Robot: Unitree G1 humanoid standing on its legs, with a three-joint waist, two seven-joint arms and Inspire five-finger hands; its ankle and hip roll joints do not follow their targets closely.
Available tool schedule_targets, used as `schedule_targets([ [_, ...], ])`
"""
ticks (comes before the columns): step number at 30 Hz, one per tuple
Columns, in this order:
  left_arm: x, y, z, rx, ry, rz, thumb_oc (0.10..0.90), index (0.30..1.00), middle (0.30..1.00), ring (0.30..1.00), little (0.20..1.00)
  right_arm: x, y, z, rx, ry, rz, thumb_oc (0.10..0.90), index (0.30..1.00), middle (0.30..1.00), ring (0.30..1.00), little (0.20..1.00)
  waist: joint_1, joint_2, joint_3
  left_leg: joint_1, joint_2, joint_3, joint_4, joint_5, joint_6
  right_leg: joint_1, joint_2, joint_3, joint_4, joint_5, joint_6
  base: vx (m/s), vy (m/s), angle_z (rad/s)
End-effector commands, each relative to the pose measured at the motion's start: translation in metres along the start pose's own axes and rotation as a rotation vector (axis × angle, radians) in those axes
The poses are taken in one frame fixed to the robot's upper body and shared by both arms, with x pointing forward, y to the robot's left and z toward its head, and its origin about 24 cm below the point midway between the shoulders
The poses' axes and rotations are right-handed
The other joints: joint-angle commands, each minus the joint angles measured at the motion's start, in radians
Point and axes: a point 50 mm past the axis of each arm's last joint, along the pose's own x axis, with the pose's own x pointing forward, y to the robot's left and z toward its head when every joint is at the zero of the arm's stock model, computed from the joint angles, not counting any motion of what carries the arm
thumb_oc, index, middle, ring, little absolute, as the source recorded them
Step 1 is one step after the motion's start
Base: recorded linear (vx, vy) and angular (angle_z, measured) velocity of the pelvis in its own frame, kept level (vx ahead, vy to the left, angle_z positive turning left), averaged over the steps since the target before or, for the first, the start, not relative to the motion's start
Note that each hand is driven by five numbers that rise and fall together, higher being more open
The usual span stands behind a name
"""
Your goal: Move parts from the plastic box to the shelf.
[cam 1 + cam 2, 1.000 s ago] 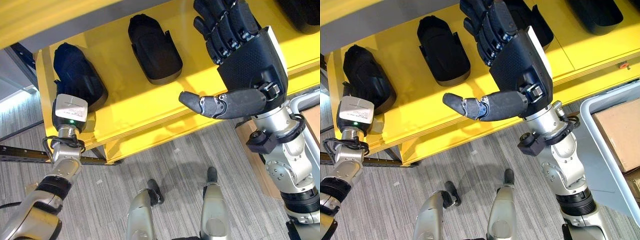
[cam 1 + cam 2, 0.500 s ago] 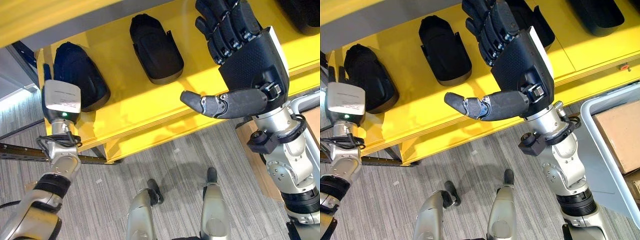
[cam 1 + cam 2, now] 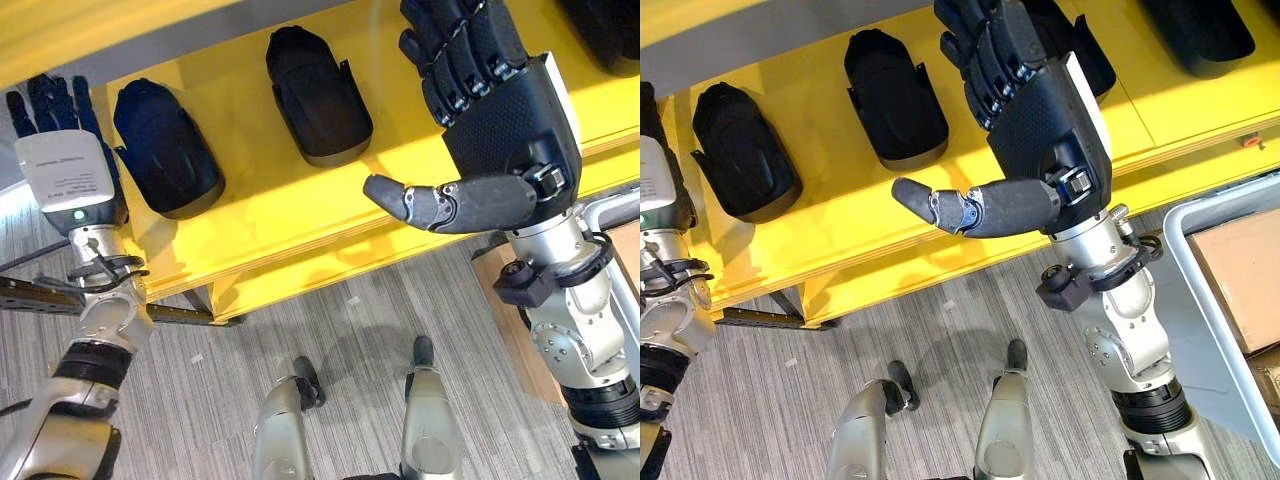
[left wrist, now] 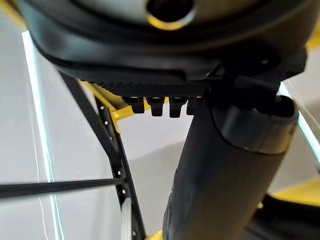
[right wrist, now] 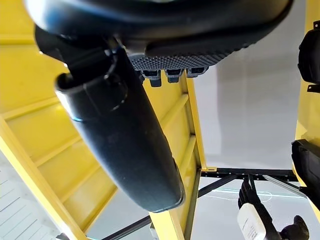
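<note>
The yellow shelf board (image 3: 270, 215) has dark moulded plastic parts sitting on it in a row, each one kind of shoe-shaped. The leftmost black part (image 3: 165, 148) lies near the shelf's left end, and a second black part (image 3: 318, 95) sits well apart from it toward the middle. More dark parts show further right in the right eye view, one half hidden behind the right hand (image 3: 1085, 45) and another at the top edge (image 3: 1205, 30).

The left hand (image 3: 62, 165) is just off the left end of the shelf, beside the leftmost part but not touching it. Its fingers point toward the back and it's got nothing in it.

The right hand (image 3: 500, 110) is up over the front of the shelf, palm flat, fingers stretched out toward the back, thumb (image 3: 440, 205) sticking out sideways over the shelf's front edge. It's empty too, as far as the head views show, though the fingertips are cut off at the top.

At the far right there's the pale grey rim of a plastic box (image 3: 1200, 290) with a brown cardboard piece (image 3: 1240, 270) inside it.
</note>
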Motion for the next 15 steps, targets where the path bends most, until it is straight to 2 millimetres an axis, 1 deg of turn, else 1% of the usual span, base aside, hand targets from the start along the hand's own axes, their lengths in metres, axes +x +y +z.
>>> schedule_targets([
  [1, 0.010, 0.029, 0.007, -0.025, -0.121, 0.201, 0.900, 1.000, 1.000, 1.000, 1.000, 0.005, 0.012, 0.041, -0.044, -0.327, 0.029, 0.900, 1.000, 1.000, 1.000, 1.000, 0.032, -0.050, -0.158, 0.113, -0.057, -0.047, -0.103, -0.042, 0.025, 0.037, 0.034, 0.009, 0.037, -0.095, -0.037, -0.01, -0.049, 0.05],
  [3, 0.002, 0.035, 0.027, -0.083, -0.228, 0.229, 0.900, 1.000, 1.000, 1.000, 1.000, 0.002, 0.011, 0.042, -0.044, -0.339, 0.022, 0.900, 1.000, 1.000, 1.000, 1.000, 0.037, -0.056, -0.156, 0.110, -0.057, -0.054, -0.104, -0.042, 0.026, 0.037, 0.037, 0.006, 0.035, -0.095, -0.036, -0.02, -0.056, 0.05],
  [7, -0.010, 0.047, 0.053, -0.285, -0.288, 0.245, 0.900, 1.000, 1.000, 1.000, 1.000, -0.003, 0.011, 0.042, -0.060, -0.350, 0.014, 0.900, 1.000, 1.000, 1.000, 1.000, 0.049, -0.063, -0.152, 0.105, -0.060, -0.066, -0.109, -0.040, 0.024, 0.043, 0.041, -0.005, 0.026, -0.096, -0.034, -0.03, -0.059, 0.06],
  [10, -0.019, 0.053, 0.061, -0.431, -0.307, 0.255, 0.900, 1.000, 1.000, 1.000, 1.000, -0.007, 0.014, 0.040, -0.054, -0.350, 0.018, 0.900, 1.000, 1.000, 1.000, 1.000, 0.057, -0.065, -0.149, 0.107, -0.062, -0.073, -0.114, -0.038, 0.023, 0.051, 0.042, -0.011, 0.015, -0.093, -0.032, -0.01, -0.055, 0.07],
  [12, -0.033, 0.064, 0.069, -0.600, -0.311, 0.290, 0.900, 1.000, 1.000, 1.000, 1.000, -0.012, 0.016, 0.040, -0.060, -0.349, 0.017, 0.900, 1.000, 1.000, 1.000, 1.000, 0.072, -0.070, -0.146, 0.105, -0.066, -0.084, -0.120, -0.035, 0.021, 0.057, 0.043, -0.020, 0.006, -0.092, -0.030, -0.02, -0.075, 0.08],
  [14, -0.046, 0.074, 0.070, -0.763, -0.304, 0.357, 0.900, 1.000, 1.000, 1.000, 1.000, -0.016, 0.018, 0.038, -0.059, -0.342, 0.013, 0.900, 1.000, 1.000, 1.000, 1.000, 0.087, -0.071, -0.147, 0.106, -0.067, -0.094, -0.129, -0.031, 0.019, 0.064, 0.043, -0.030, -0.001, -0.093, -0.031, -0.02, -0.091, 0.09],
  [15, -0.056, 0.082, 0.071, -0.893, -0.329, 0.371, 0.900, 1.000, 1.000, 1.000, 1.000, -0.018, 0.021, 0.037, -0.063, -0.332, 0.012, 0.900, 1.000, 1.000, 1.000, 1.000, 0.098, -0.073, -0.148, 0.107, -0.069, -0.103, -0.139, -0.028, 0.016, 0.072, 0.045, -0.037, -0.008, -0.095, -0.030, -0.02, -0.104, 0.10],
])
